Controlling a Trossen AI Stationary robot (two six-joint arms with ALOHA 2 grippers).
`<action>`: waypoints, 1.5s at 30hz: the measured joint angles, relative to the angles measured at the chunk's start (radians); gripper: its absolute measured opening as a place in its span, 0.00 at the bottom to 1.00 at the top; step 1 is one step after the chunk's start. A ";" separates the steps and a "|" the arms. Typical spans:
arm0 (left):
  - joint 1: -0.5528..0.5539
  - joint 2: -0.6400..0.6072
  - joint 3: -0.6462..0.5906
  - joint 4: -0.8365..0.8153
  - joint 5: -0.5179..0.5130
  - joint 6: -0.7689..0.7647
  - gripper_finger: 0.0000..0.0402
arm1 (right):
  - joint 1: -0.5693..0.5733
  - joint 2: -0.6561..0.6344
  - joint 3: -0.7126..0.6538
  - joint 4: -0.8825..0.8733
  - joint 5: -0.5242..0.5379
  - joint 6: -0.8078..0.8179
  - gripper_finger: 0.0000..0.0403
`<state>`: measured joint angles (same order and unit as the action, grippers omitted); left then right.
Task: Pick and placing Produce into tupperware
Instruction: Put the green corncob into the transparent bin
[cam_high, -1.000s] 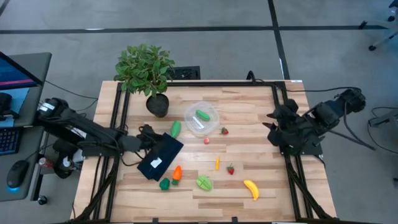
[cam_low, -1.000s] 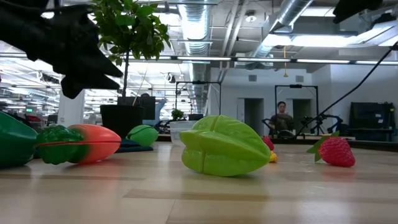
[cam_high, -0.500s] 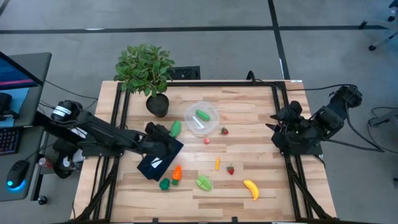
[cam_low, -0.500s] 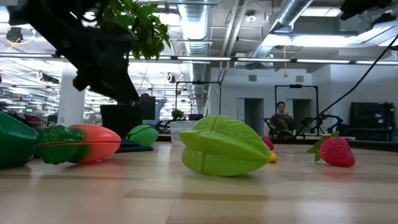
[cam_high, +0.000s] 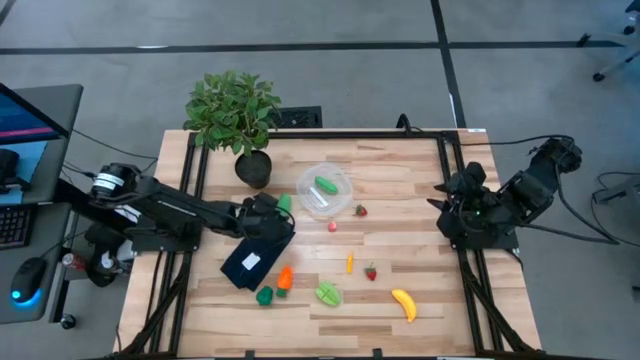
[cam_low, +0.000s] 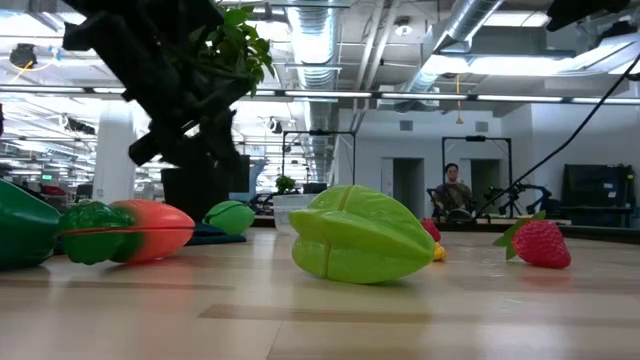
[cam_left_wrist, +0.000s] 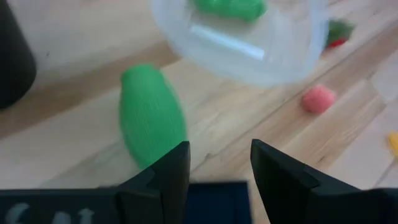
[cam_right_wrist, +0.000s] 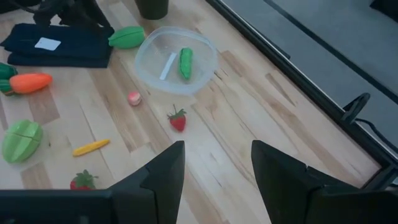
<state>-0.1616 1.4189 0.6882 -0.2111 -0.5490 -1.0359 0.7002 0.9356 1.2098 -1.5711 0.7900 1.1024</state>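
Observation:
My left gripper (cam_high: 270, 213) (cam_left_wrist: 219, 167) is open, hovering over the far end of the dark rectangle, just short of a green oblong piece (cam_high: 283, 206) (cam_left_wrist: 151, 117) lying on the table. Beyond it stands the round clear tupperware (cam_high: 323, 191) (cam_left_wrist: 249, 43), with another green piece (cam_high: 326, 184) inside. Scattered on the table are two strawberries (cam_high: 361, 211) (cam_high: 371, 272), a pink ball (cam_high: 332, 226), a yellow stick (cam_high: 349, 263), a banana (cam_high: 403, 303), a green starfruit (cam_high: 328, 293) and an orange carrot (cam_high: 285, 278). My right gripper (cam_high: 441, 205) (cam_right_wrist: 217, 168) waits open at the table's right edge.
A potted plant (cam_high: 235, 112) stands at the far left corner, close behind the green piece. The dark flat rectangle with a white label (cam_high: 255, 252) lies under my left gripper. A dark green piece (cam_high: 264, 296) sits by the carrot. Black frame rails (cam_high: 452, 170) run along the table's sides.
My left gripper has moved toward the table's right and slightly toward the far edge, across the dark rectangle, up to the green oblong piece beside the tupperware. The produce and the tupperware have stayed where they were.

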 joint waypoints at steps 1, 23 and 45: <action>0.000 0.000 0.008 -0.006 -0.005 0.003 0.40 | 0.000 0.000 0.000 0.000 0.000 0.000 0.44; 0.042 -0.002 0.019 -0.034 0.083 0.009 0.41 | 0.000 0.000 0.000 0.013 -0.003 0.007 0.44; 0.121 -0.002 0.019 -0.005 0.144 0.020 0.44 | 0.000 0.000 0.000 0.016 -0.003 0.007 0.44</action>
<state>-0.0409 1.4170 0.7071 -0.2163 -0.4045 -1.0159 0.7002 0.9356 1.2098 -1.5547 0.7869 1.1091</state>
